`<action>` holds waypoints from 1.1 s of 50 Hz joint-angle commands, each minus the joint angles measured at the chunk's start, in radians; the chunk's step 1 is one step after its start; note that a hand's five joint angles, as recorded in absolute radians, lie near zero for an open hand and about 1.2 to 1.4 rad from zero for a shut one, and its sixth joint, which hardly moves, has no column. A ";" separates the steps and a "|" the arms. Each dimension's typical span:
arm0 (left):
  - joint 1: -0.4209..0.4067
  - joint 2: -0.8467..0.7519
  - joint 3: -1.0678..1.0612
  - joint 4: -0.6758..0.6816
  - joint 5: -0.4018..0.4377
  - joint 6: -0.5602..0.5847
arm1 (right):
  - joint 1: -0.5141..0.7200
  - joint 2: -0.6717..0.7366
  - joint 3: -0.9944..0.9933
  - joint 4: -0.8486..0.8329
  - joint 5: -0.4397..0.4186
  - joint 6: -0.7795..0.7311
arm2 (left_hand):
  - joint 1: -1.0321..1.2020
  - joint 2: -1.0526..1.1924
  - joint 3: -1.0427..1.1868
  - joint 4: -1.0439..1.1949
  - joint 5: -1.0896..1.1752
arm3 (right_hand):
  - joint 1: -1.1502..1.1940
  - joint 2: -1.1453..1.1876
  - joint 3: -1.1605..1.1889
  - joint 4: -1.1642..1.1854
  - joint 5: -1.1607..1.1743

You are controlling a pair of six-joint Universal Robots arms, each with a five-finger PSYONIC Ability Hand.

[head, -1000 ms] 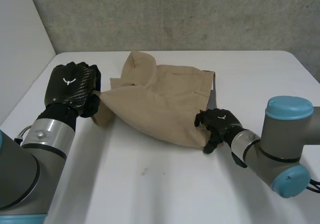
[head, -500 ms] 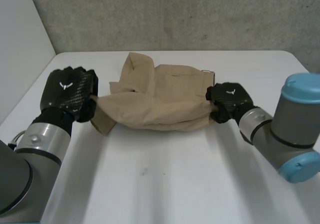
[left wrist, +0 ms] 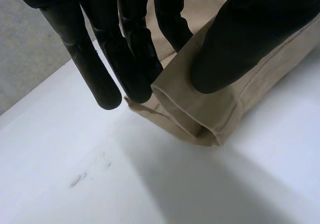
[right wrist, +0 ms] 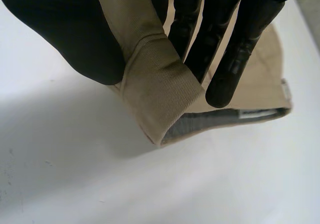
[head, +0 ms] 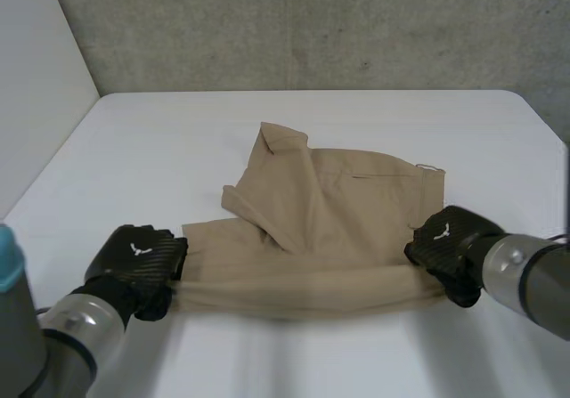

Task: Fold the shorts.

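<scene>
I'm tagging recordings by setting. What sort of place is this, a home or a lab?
Most likely a lab or test room: a plain white table, a rough concrete wall behind it, and the shorts pinched by the robot's left hand and right hand.

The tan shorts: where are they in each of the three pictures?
Head view: shorts mid-table, their near edge stretched between the left hand and the right hand.
Left wrist view: shorts pinched at one end between the left hand's thumb and fingers.
Right wrist view: shorts pinched likewise by the right hand.
Shared landmark: the white table.
</scene>
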 commanded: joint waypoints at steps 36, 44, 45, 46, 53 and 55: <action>0.028 -0.337 0.638 0.536 -0.042 0.062 | 0.065 0.273 -0.446 -0.940 0.032 0.038 | 0.271 0.196 0.201 0.194 0.234 | 0.446 0.220 0.214 0.205 0.257; 0.010 -0.379 0.425 0.510 -0.048 -0.011 | 0.061 0.394 -0.259 -0.845 0.036 0.035 | 0.271 0.196 0.201 0.194 0.234 | 0.446 0.220 0.214 0.205 0.257; 0.004 -0.388 0.413 0.498 -0.048 -0.017 | 0.061 0.402 -0.251 -0.831 0.037 0.036 | 0.271 0.196 0.201 0.194 0.234 | 0.446 0.220 0.214 0.205 0.257; -0.002 -0.398 0.401 0.478 -0.048 -0.024 | 0.059 0.412 -0.231 -0.795 0.038 0.036 | 0.271 0.196 0.201 0.194 0.234 | 0.446 0.220 0.214 0.205 0.257; -0.013 -0.385 0.329 0.256 -0.046 -0.034 | 0.056 0.371 -0.150 -0.656 0.037 0.040 | 0.271 0.196 0.201 0.194 0.234 | 0.446 0.220 0.214 0.205 0.257; -0.011 -0.345 0.297 0.195 -0.040 -0.034 | 0.058 0.330 -0.111 -0.604 0.035 0.040 | 0.271 0.196 0.201 0.194 0.234 | 0.446 0.220 0.214 0.205 0.257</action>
